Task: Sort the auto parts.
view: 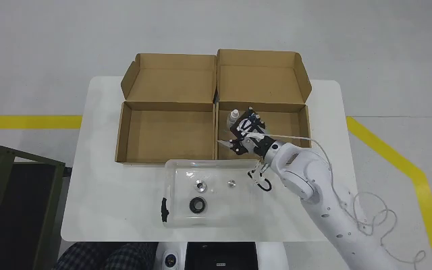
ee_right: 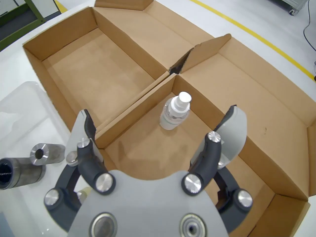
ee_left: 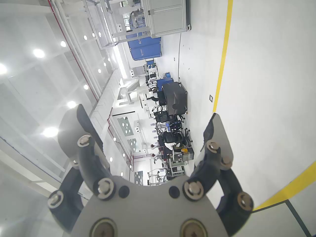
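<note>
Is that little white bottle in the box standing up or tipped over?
Upright: the white bottle stands on its base on the floor of the cardboard box, cap pointing up.

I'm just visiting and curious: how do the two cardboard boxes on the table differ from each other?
The right box holds a white bottle standing upright; the left box shows just bare cardboard floor. The right hand hangs open over the right box; nothing hangs over the left box. Both are brown cardboard, lids folded back, set side by side.
</note>
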